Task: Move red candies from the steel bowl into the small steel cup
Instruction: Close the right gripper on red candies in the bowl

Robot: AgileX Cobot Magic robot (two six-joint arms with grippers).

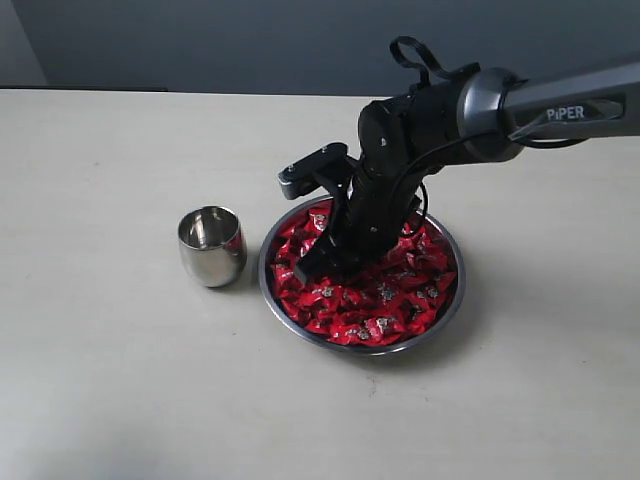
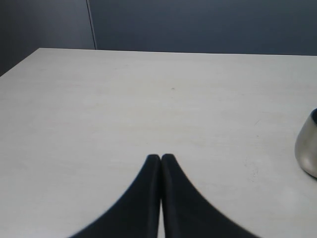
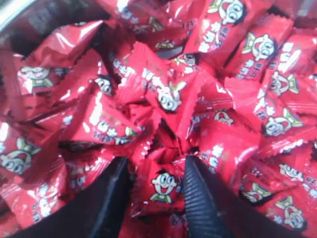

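Observation:
The steel bowl (image 1: 366, 350) sits right of centre, heaped with red candies (image 1: 375, 310). My right gripper (image 1: 318, 268) reaches down into the bowl's left part. In the right wrist view its two dark fingers (image 3: 157, 166) stand open on both sides of one red candy (image 3: 161, 186) with a cartoon face, lying among the others. The small steel cup (image 1: 211, 245) stands upright just left of the bowl and looks empty. The left wrist view has my left gripper (image 2: 161, 157) shut on nothing over bare table, with the cup's side (image 2: 308, 148) at the frame's edge.
A pale table (image 1: 100, 380) stretches around the bowl and cup. The right arm (image 1: 560, 105) comes in from the right, above the bowl. A dark wall (image 1: 250, 40) runs behind the table's far edge. The bowl's rim (image 3: 10, 12) shows in a corner of the right wrist view.

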